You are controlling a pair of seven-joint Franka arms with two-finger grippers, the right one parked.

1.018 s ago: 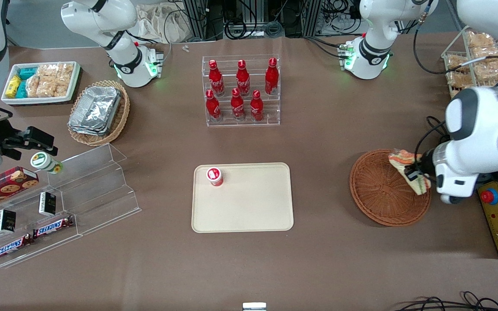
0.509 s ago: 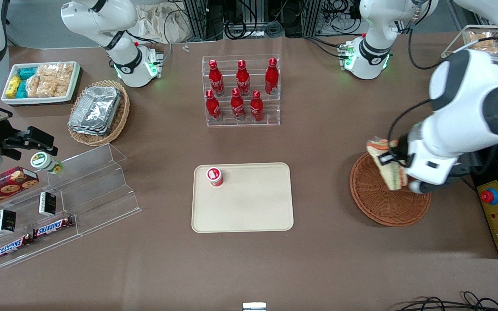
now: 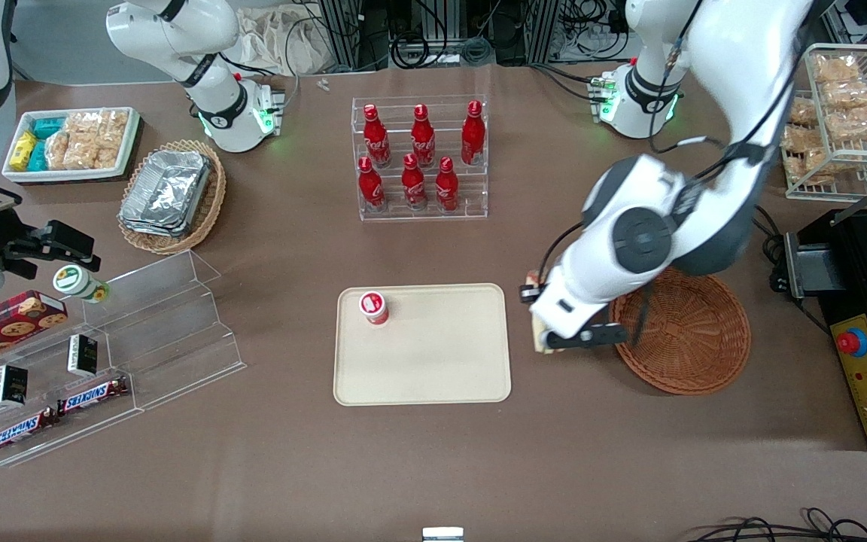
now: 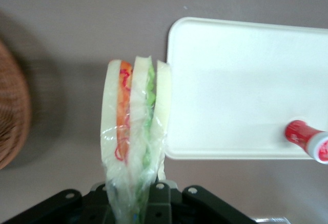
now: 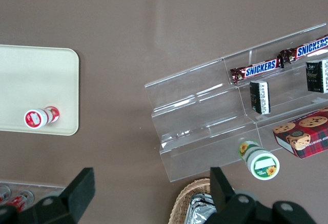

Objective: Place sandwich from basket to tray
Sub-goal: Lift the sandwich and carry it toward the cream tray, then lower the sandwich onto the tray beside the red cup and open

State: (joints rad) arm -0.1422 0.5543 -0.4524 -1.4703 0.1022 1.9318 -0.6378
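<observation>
The tool [image 4: 138,203] is clamped on the sandwich [image 4: 134,131], holding it cut side up above the table between the basket [image 3: 693,331] and the tray [image 3: 433,376], just beside the tray's rim, likely for setting down flat.

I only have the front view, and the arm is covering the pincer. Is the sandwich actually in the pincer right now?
Observer: Yes. In the left wrist view the sandwich hangs from the pincer, which is clamped on its wrapped end.
Operator: Is it over the tray yet?
Observer: Only just. It is mostly above bare tabletop between the basket and the tray. One bread slice lines up with the tray's rim.
Operator: Which way is the filling turned?
Observer: The cut side faces the wrist camera. The orange-pink layer is nearer the basket and the green layer nearer the tray.
</observation>
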